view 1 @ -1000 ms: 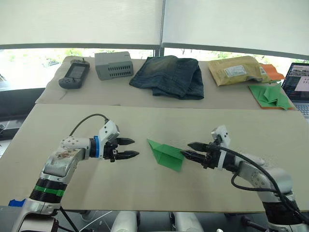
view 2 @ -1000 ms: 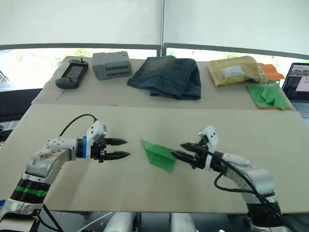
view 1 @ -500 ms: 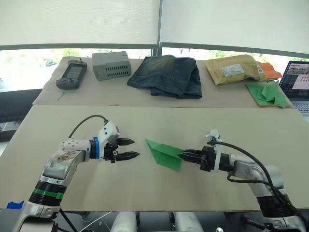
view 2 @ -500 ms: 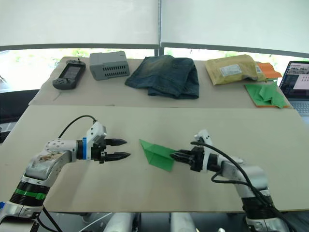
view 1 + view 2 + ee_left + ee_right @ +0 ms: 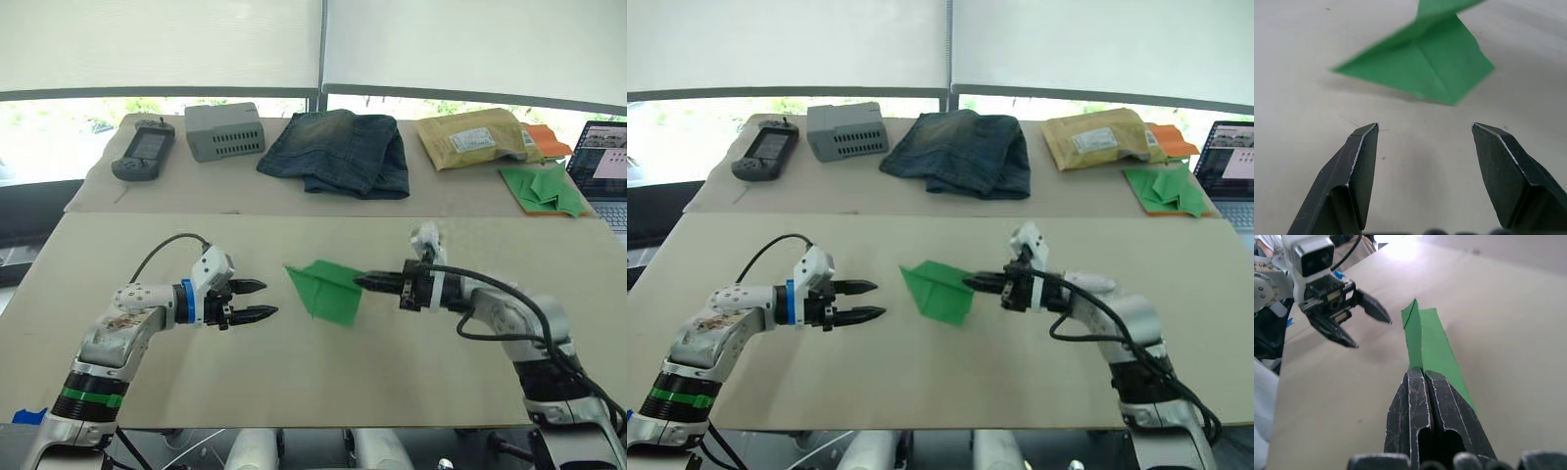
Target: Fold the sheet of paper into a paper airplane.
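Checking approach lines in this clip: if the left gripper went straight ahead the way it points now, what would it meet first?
Most likely the paper airplane, held by the right gripper. The left gripper is open and aimed across bare table at it; the exact height is unclear.

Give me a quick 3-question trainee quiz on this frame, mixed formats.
1. True or false: the right gripper is shut on the paper airplane.
2. The left gripper is: A) open, apart from the paper; B) shut on the paper; C) resting on the jeans.
3. Fill in: the heap of green paper pieces lies on the far table between the padded envelope and the ____.

Key: 1 true. 2 A. 3 laptop.
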`<action>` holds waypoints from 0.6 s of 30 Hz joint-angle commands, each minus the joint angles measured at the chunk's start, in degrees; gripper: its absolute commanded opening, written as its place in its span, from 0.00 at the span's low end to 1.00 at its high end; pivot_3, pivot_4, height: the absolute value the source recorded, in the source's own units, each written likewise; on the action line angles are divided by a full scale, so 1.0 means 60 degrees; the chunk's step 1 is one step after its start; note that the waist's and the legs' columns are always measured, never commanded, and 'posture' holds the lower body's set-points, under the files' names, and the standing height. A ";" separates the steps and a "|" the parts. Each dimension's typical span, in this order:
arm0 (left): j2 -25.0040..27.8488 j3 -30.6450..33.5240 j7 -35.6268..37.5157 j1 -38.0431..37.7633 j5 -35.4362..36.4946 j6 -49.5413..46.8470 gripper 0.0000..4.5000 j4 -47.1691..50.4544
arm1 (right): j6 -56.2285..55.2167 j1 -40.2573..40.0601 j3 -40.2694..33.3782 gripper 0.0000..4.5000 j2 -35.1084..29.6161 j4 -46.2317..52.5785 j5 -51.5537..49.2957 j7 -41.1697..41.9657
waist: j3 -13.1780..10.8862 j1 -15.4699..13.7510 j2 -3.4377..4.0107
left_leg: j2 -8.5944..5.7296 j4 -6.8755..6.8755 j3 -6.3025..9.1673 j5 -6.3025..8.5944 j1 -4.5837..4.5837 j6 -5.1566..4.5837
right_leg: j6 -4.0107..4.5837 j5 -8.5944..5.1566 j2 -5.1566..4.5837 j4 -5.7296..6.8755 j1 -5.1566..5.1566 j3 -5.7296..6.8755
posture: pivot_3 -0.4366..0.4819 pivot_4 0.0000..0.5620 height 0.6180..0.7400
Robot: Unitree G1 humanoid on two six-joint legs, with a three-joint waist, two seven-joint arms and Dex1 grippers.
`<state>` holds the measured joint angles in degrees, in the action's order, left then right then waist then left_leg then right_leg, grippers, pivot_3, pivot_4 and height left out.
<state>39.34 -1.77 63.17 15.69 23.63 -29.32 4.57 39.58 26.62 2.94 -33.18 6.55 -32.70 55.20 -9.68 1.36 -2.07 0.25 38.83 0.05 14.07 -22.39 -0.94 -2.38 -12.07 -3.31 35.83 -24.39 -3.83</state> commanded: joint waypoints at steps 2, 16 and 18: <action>0.0124 0.0325 -0.0084 0.0125 0.0157 -0.0003 0.71 0.0160 | -0.2407 0.1119 -0.0199 0.00 -0.0267 -0.0160 0.1192 0.0163 | -0.0008 -0.0011 0.0004 | -0.0004 0.0000 0.0000 0.0000 -0.0012 0.0000 | 0.0002 0.0002 -0.0004 0.0000 -0.0014 -0.0001 | 0.48 0.27 0.91; 0.0333 0.0353 -0.0106 0.0222 0.0335 -0.0376 0.71 0.0198 | -1.8634 -0.0278 0.0259 0.00 -0.0424 -0.3910 1.1971 -0.5592 | -0.0009 -0.0034 0.0001 | -0.0037 -0.0012 -0.0014 0.0005 -0.0014 0.0004 | 0.0052 0.0030 -0.0026 0.0006 -0.0019 -0.0008 | 0.48 0.27 0.91; 0.0348 0.0289 -0.0078 0.0235 0.0307 -0.0391 0.71 0.0228 | -1.8932 -0.0451 0.0467 0.00 -0.0476 -0.4330 1.3519 -0.7008 | -0.0010 -0.0012 0.0001 | -0.0040 -0.0007 -0.0017 0.0004 -0.0010 0.0005 | 0.0055 0.0031 -0.0026 0.0010 -0.0020 -0.0016 | 0.48 0.27 0.91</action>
<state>40.69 -0.55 62.46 16.17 24.83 -31.55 4.23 -71.14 23.66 6.65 -35.59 -18.79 41.84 20.51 -9.74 1.29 -2.06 0.00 38.82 -0.06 14.07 -22.43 -0.88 -2.03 -11.87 -3.46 35.93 -24.50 -3.94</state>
